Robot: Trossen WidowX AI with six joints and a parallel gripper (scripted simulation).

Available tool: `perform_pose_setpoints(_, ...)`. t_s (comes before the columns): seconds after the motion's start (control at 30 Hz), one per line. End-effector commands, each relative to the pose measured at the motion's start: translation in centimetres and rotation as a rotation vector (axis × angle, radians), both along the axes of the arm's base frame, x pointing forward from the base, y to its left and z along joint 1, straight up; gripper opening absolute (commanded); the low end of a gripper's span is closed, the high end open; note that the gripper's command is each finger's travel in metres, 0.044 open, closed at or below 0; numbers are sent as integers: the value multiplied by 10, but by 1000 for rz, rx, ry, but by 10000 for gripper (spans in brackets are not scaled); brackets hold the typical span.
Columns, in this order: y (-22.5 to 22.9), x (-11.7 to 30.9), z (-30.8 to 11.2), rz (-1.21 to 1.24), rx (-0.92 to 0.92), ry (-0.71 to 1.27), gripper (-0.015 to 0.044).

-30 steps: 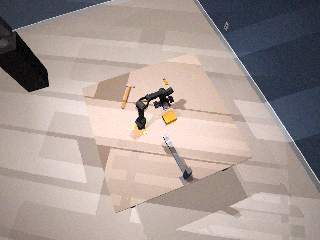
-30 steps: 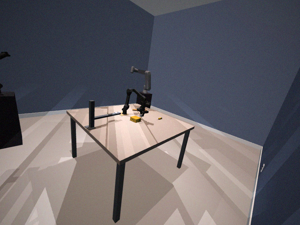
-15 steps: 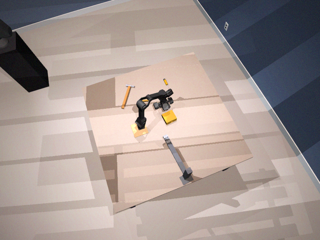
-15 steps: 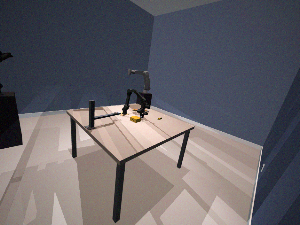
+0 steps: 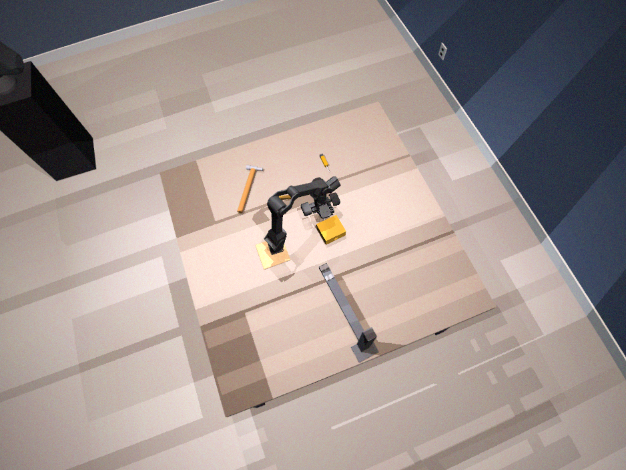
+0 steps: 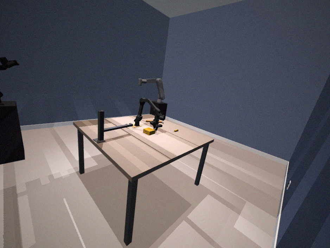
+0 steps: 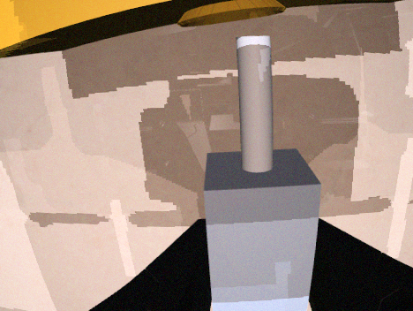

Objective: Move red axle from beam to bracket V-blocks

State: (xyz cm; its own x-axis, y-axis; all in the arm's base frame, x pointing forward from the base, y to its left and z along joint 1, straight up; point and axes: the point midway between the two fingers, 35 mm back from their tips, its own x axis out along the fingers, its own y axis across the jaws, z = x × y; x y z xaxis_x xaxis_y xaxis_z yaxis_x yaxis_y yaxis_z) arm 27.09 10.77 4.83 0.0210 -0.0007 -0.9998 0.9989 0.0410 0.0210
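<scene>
We cannot make out any red axle, so its place relative to the hand [image 5: 325, 213] [image 6: 156, 129] [image 7: 261, 265] is uncertain. The hand is clamped on a grey rectangular block [image 7: 262, 247] bearing a pale grey round pin [image 7: 256, 106]. Near it on the counter [image 5: 404, 197] [image 6: 159, 152] sits a yellow holed block [image 5: 331, 229] [image 6: 148, 131] [image 7: 57, 19] (our wrist view cuts it off). The grey metal bracket [image 5: 346, 308] [image 6: 117, 127] stands well apart, its V-blocks too small to read.
</scene>
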Motion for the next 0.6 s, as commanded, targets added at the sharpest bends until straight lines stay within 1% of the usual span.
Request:
perform_pose_setpoints(0.0,-5,0,-1,5,4,4,0)
perform_pose_setpoints(0.57,-33,4,-1,5,2,3,0)
